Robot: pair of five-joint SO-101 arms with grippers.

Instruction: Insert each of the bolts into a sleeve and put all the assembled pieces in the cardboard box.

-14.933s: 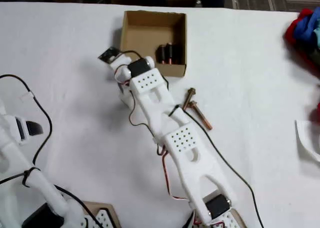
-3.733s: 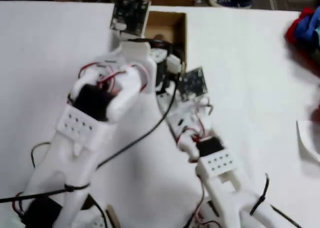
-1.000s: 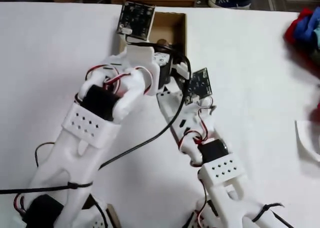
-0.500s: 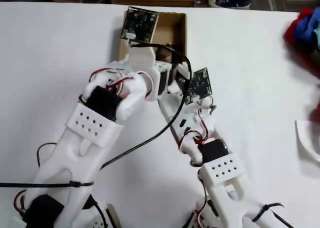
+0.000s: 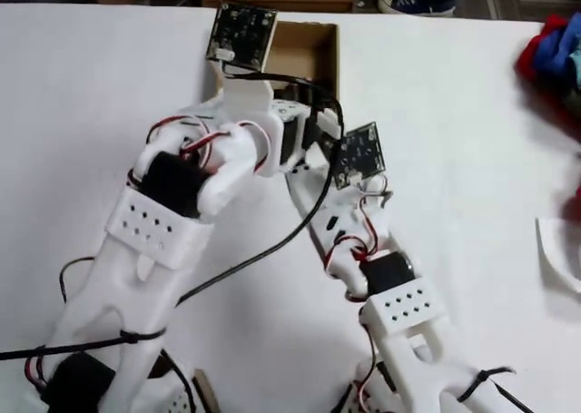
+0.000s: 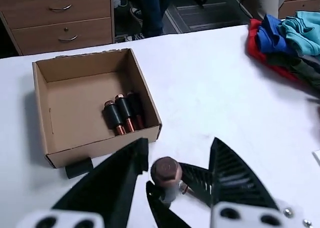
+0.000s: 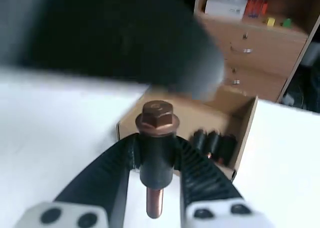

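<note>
My right gripper (image 7: 156, 149) is shut on a black sleeve (image 7: 156, 163) with a copper bolt (image 7: 157, 119) through it, head up and shank tip below. It holds this piece upright above the table, just in front of the cardboard box (image 7: 244, 119). My left gripper (image 6: 180, 142) stands open with one finger on each side of that bolt head (image 6: 165, 170), not touching it. Assembled pieces (image 6: 122, 115) lie in the near corner of the box (image 6: 47, 112). In the high view both arms meet at the box (image 5: 304, 43), the left arm (image 5: 163, 222) covering the grippers.
A loose black sleeve (image 6: 78, 168) lies on the table against the box's outer front wall. A pile of coloured clothes (image 6: 285, 37) sits at the table's far right (image 5: 554, 50). A white object (image 5: 558, 259) lies at the right edge. Wooden drawers (image 6: 60, 12) stand behind the table.
The left arm's wrist has risen and moved slightly to the left over the last half second. The right arm has kept still, holding the sleeved bolt.
</note>
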